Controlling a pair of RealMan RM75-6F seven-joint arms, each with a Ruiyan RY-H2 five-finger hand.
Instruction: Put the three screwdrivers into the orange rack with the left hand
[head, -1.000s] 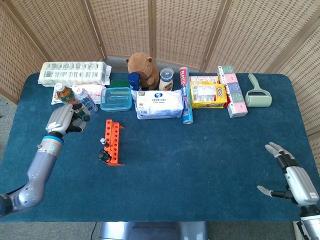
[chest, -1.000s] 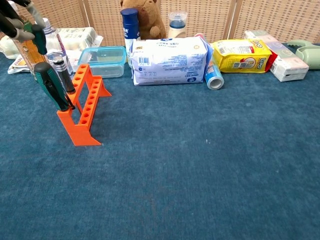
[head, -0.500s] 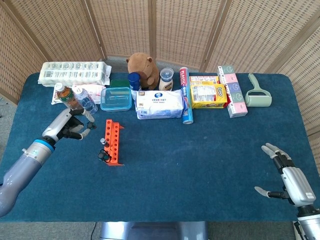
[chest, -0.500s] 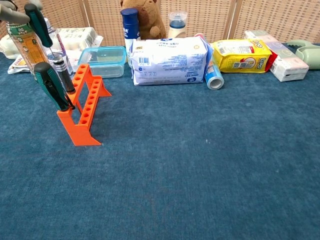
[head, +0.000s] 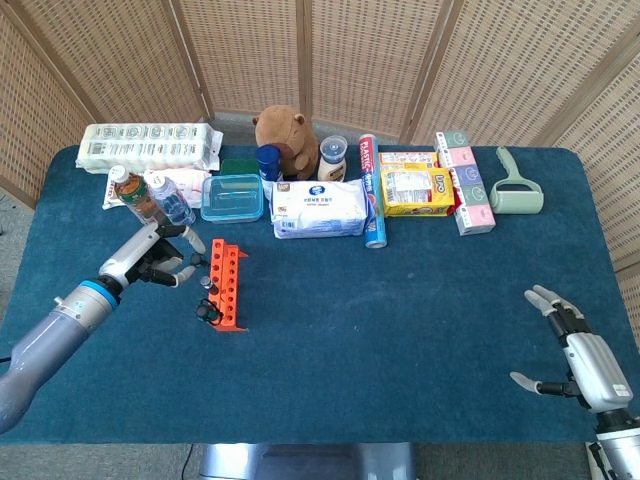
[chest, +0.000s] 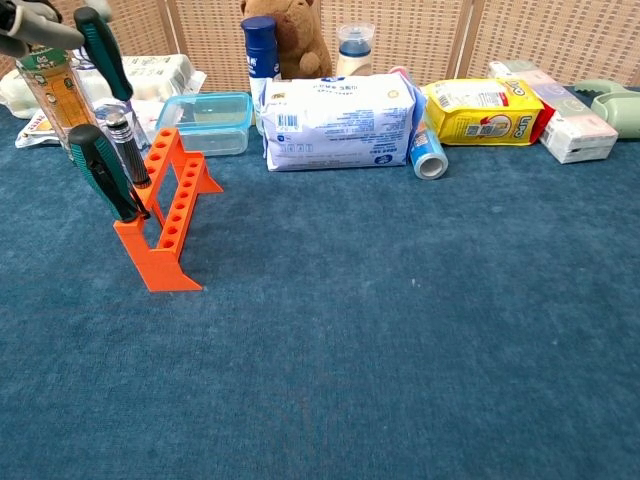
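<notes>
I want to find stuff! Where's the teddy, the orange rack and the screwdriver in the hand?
teddy (head: 285, 128), head view, its brown head
rack (chest: 172, 215), chest view, its top rail
screwdriver (chest: 102, 54), chest view, its green handle

Two screwdrivers (chest: 108, 165), green-black and silver-black handled, are seated leaning at the near end of the orange rack (chest: 170, 215), while a third, green-handled screwdriver (chest: 102, 53) is held tilted above it.

The long blue-and-red roll (head: 372, 190) lying beside the white wipes pack (head: 321, 210) is showing "PLASTIC" down its side in the head view. The yellow packet (chest: 484, 110) is bearing letters too blurred to be sure of.
</notes>
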